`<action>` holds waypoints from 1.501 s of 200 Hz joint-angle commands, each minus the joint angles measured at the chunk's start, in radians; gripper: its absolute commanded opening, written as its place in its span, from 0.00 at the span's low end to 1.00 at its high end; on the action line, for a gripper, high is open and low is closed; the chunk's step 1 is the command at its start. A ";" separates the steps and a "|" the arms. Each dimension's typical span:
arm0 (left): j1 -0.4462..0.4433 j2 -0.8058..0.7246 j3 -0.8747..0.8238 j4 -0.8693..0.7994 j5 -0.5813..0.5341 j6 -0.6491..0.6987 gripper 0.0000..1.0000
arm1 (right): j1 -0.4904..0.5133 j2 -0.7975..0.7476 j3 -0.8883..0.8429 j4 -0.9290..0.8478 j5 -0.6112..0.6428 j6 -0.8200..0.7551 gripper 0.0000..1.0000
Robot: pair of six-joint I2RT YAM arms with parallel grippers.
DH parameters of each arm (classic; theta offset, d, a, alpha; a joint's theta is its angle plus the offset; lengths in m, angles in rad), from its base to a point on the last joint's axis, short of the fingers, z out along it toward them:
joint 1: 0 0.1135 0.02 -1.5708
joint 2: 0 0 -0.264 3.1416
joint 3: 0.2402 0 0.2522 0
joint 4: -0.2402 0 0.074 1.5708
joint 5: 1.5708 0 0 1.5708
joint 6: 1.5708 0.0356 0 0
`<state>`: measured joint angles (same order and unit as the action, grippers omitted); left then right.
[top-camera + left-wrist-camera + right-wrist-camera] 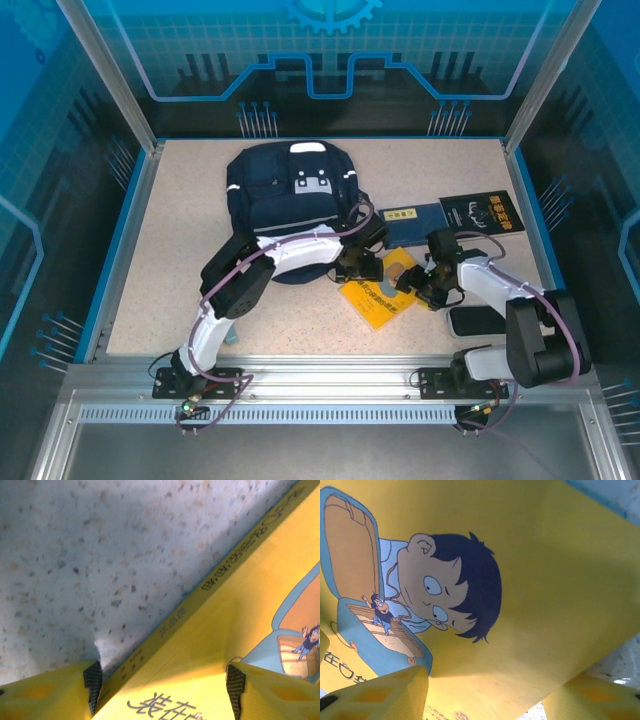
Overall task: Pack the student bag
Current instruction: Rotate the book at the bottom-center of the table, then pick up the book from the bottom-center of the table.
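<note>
1. Overhead, I count one bag (285,200), three books, one dark flat object and two grippers on the speckled table (170,260).
2. The bag is navy and lies flat at the rear of the table, left of centre, with its white-grey patch facing up. My left arm crosses its near edge. I cannot tell whether it is zipped.
3. The yellow book (372,300) lies flat and askew just in front of the bag's right corner, between the two grippers. Its cover shows a large cartoon boy with black hair and a tiny dark-haired figure in an open box.
4. The navy book (412,222) lies flat just right of the bag. The black book (483,213) lies close beside it, further right. Both are behind the yellow book.
5. The dark flat object (478,320) lies near the front edge, just beside my right arm. I cannot tell what it is.
6. The left gripper (362,268) is at the yellow book's left edge. In its wrist view the left gripper (162,692) has its jaws wide apart. The two black pads (92,685) straddle the spine of the yellow book (240,630), and nothing is clamped.
7. The right gripper (415,285) is over the yellow book's right side. In its wrist view the right gripper (485,700) has two yellow fingers (385,695) spread wide over the cover of the yellow book (545,580). They hold nothing, and I cannot tell whether they touch it.
</note>
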<state>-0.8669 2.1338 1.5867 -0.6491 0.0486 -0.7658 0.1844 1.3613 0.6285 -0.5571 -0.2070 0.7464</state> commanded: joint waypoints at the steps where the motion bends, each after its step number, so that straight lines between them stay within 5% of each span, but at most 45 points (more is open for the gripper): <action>1: -0.015 -0.071 -0.053 -0.020 0.106 -0.059 0.64 | -0.011 0.072 0.039 0.046 0.005 -0.042 0.57; 61: -0.067 -0.147 -0.186 0.219 0.264 -0.184 0.48 | -0.015 0.176 0.164 0.027 -0.064 -0.171 0.50; 184: -0.075 -0.121 -0.201 0.166 0.086 -0.306 0.41 | 0.053 0.219 0.189 -0.191 0.084 -0.176 0.58; 300: -0.087 -0.051 -0.170 0.190 0.130 -0.337 0.32 | 0.147 0.089 0.345 -0.378 -0.020 -0.189 0.28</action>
<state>-0.9337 2.0335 1.3972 -0.5331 0.1482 -1.0756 0.2897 1.4609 0.9577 -0.8799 -0.1158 0.5560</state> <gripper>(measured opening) 0.327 0.344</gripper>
